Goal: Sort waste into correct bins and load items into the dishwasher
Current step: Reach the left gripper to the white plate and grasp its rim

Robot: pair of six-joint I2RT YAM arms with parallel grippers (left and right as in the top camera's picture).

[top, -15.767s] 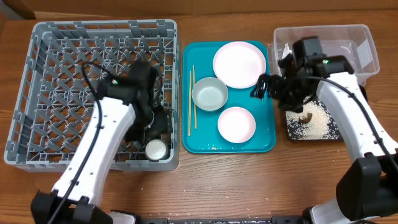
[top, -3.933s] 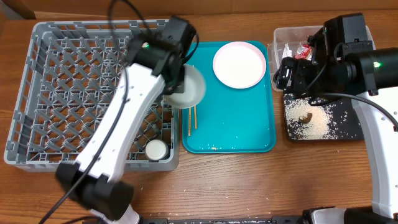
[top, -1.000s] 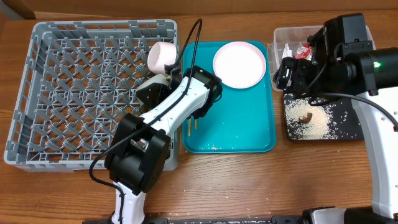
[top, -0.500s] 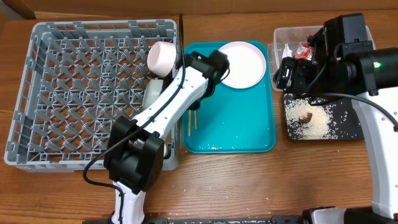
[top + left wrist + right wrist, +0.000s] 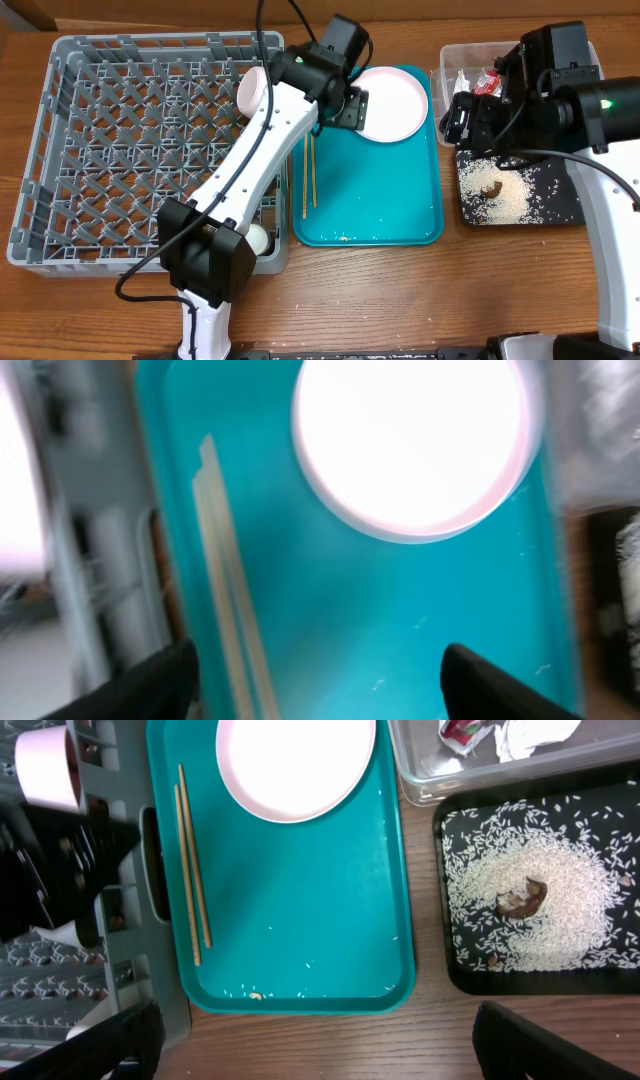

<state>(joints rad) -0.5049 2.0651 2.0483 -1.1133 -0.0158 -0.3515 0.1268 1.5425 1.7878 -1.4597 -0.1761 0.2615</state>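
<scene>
- Pinkish-white round plate [image 5: 392,100] lies flat at the far end of the teal rectangular serving tray [image 5: 400,215]. The left hand [image 5: 348,104] hangs at the plate's left rim, so I judge this plate to be the item being loaded now.
- That left hand is spread and holds nothing. In the left wrist view its two dark fingertips [image 5: 150,682] stand wide apart, with the plate [image 5: 415,445] ahead of them. The view is blurred, so its height above the tray cannot be told.
- A flat plate offers only its rim. The sound grasp is one finger over the lip and one slid under the near edge, pinching the rim rather than pressing on the face.
- The pair of thin wooden chopsticks [image 5: 308,165] lies along the tray's left side, near the plate. The lower finger should stay off them so they do not scatter.
- Once lifted, the plate wants tipping upright and slotting between the pegs of the large grey plastic lattice dish rack [image 5: 100,150]. A free row clear of the pale pink bowl [image 5: 254,90], which lies on its side by the right wall, would suit.
- The right hand [image 5: 320,1045] is also spread and empty. It hangs by the clear plastic rectangular tub [image 5: 595,75], which holds the red-and-white crinkled wrapper [image 5: 462,730], and the shallow black tray [image 5: 565,210] of loose white rice [image 5: 560,900]. It is well apart from the plate, so it should not get in the way.
</scene>
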